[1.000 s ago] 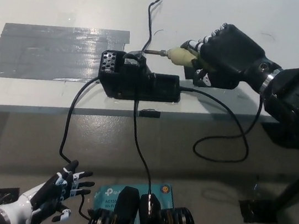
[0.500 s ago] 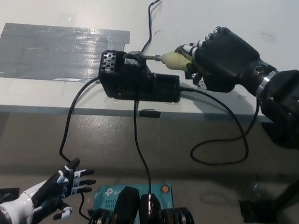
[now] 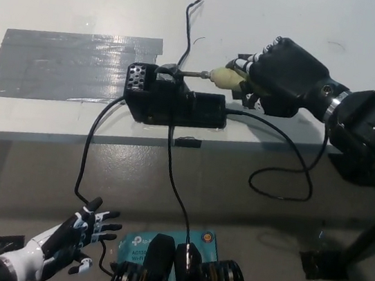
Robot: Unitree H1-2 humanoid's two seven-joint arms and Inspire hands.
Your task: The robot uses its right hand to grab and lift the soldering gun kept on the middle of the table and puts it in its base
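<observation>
Item one: my right hand [image 3: 285, 69], fingers [image 3: 249, 57] closed around the soldering gun [image 3: 219, 77], which I hold roughly level above the desk [image 3: 275, 13], its metal tip reaching the top of the black base [image 3: 172, 98].

Item two: base, near the desk's front edge, just beside a grey tape patch [image 3: 65, 64]; black cables [image 3: 284, 171] hang over that edge.

Item three: my left hand [image 3: 75, 236], low at the left, below the desk, fingers spread, holding nothing.
</observation>
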